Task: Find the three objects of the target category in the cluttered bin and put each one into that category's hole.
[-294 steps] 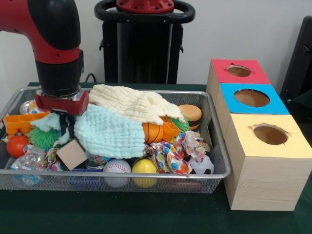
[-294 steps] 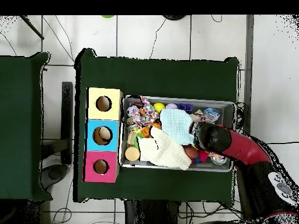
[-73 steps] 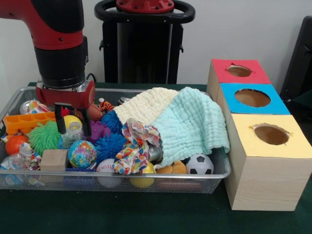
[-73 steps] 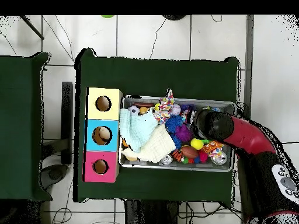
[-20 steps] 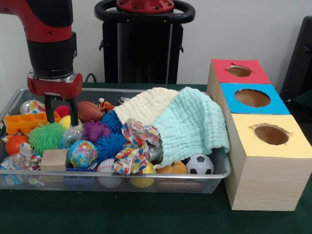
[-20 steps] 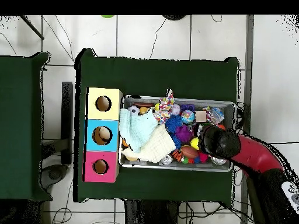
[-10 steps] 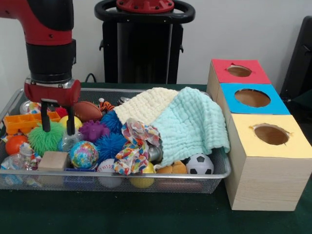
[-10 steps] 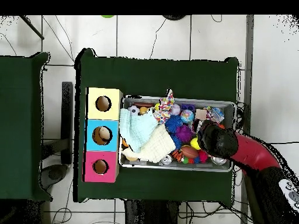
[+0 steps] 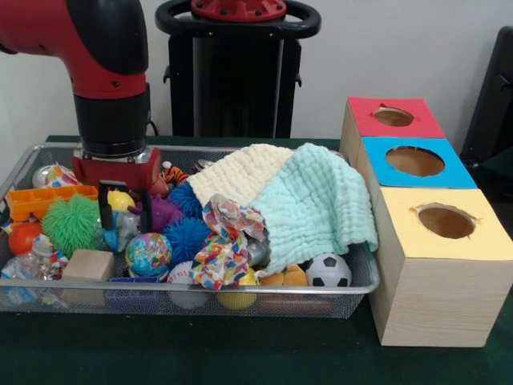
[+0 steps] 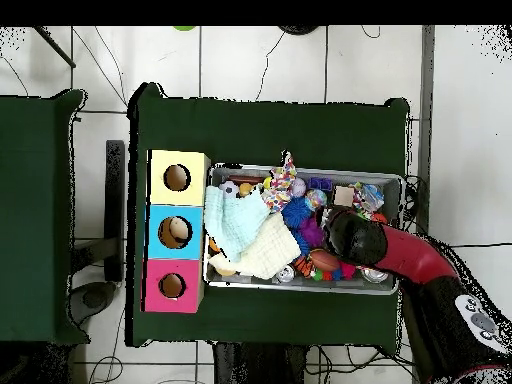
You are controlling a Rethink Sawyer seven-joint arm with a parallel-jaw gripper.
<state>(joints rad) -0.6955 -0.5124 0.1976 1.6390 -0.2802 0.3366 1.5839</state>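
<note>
Your gripper (image 9: 125, 216) is hanging at left of the front view with fingers spread around a clear bottle (image 9: 126, 227). Closing here risks snagging the purple spiky ball (image 9: 163, 212) or globe ball (image 9: 148, 253) crowding it, while the soccer ball (image 9: 325, 269) is sitting lower centre, half under the mint cloth (image 9: 313, 204).

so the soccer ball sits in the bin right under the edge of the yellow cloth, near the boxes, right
Not quite: the soccer ball sits under the edge of the mint green cloth, not the yellow cloth, which lies further back. The front view shows it. The rest holds: it is in the bin, near the boxes.
</note>
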